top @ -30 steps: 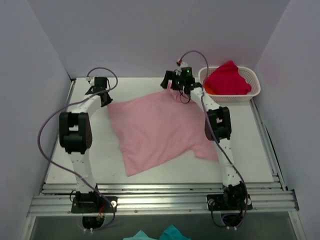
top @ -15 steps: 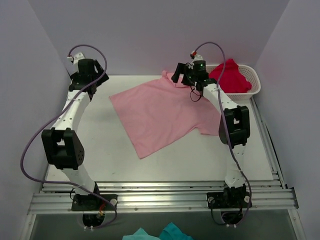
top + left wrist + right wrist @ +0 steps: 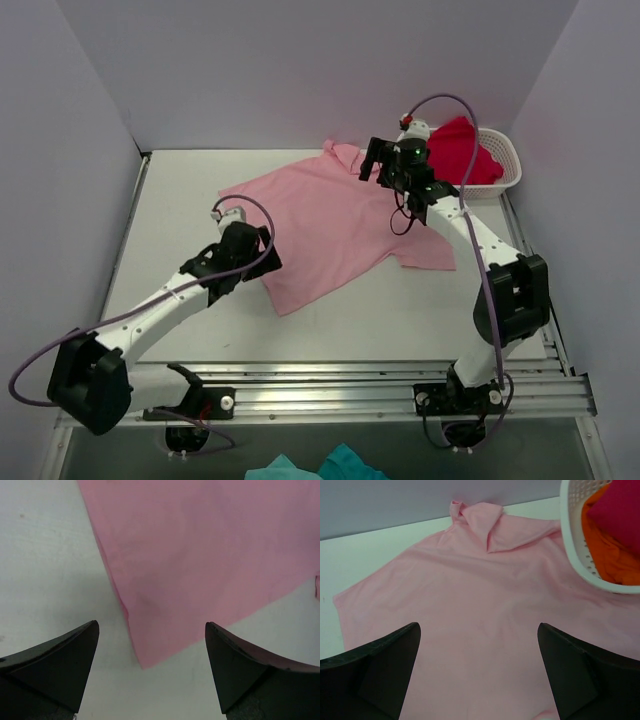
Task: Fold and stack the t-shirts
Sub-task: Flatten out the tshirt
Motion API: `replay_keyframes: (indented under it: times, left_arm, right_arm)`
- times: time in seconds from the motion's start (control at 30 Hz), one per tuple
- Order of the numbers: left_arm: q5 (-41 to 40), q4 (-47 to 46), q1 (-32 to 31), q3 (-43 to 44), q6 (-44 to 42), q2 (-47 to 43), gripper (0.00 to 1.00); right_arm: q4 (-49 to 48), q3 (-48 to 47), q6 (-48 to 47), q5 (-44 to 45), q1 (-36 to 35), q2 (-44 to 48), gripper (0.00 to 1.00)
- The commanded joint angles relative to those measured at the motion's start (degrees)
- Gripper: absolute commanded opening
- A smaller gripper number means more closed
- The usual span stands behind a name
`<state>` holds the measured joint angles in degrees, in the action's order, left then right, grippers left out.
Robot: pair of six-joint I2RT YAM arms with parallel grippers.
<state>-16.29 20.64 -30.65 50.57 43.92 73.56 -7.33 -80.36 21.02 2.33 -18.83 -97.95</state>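
The light pink t-shirt [image 3: 330,215] lies spread flat on the table, with one sleeve folded over near the back wall. My left gripper [image 3: 258,262] is open and empty at the shirt's left front edge. In the left wrist view, the shirt's [image 3: 210,545] front corner lies between the fingers of the left gripper [image 3: 151,623]. My right gripper [image 3: 378,165] is open and empty above the shirt's back right part. The right wrist view shows the right gripper [image 3: 479,625] over the pink cloth [image 3: 470,570]. The crimson t-shirt [image 3: 455,150] sits bunched in the basket and also shows in the right wrist view [image 3: 620,510].
The white lattice basket [image 3: 505,170] stands at the back right corner; an orange cloth [image 3: 615,565] lies in it under the crimson shirt. Walls close off the left, back and right. Teal cloth [image 3: 310,468] lies below the table's front rail.
My left arm has swung from the back left corner down to the shirt's left front edge. My right gripper has lifted and shifted right. The pink shirt has slid toward the back wall.
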Motion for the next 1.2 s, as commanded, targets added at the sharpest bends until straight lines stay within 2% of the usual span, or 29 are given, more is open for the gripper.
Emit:
replay_keyframes:
  times: [0.0, 0.13, 0.27, 0.43, 0.5, 0.63, 0.87, 1.07, 1.17]
  left_arm:
    - [-2.34, 5.0, -4.05, -4.84, 8.0, -12.19, 0.96]
    - [0.38, 7.57, -5.03, -12.67, 11.09, -24.39, 0.96]
    - [2.4, 6.36, -6.08, -16.72, 12.85, -27.68, 0.99]
    - [5.83, -0.15, -7.75, -21.02, 14.61, -21.63, 1.0]
    - [7.23, -5.51, -8.37, -22.7, 16.19, -20.13, 1.0]
    - [6.8, -11.93, -9.77, -25.42, 18.04, -14.52, 1.0]
    - [7.42, -20.2, -10.74, -24.56, 18.39, -4.58, 1.0]
    - [8.56, -25.21, -11.01, -23.06, 17.78, 2.2, 0.79]
    - [9.17, -26.62, -11.09, -22.97, 17.78, 3.96, 0.51]
  right_arm:
    - [1.53, 3.96, 0.69, 7.25, 0.11, 8.47, 1.0]
    - [2.67, 8.28, 1.39, 9.71, 0.02, 15.66, 1.0]
    - [4.51, 10.92, 2.36, 10.59, 0.2, 19.72, 1.0]
    - [7.06, 12.24, 2.63, 12.17, 0.11, 23.68, 1.0]
    - [9.43, 12.42, 2.89, 13.49, 0.02, 24.91, 1.0]
    - [11.9, 13.21, 2.98, 15.16, 0.11, 26.93, 1.0]
    - [12.52, 14.26, 2.19, 15.6, 0.2, 28.61, 1.0]
    - [12.43, 14.79, 1.49, 16.22, 0.28, 28.08, 1.0]
    - [12.17, 15.14, 1.22, 16.92, 0.46, 28.08, 1.0]
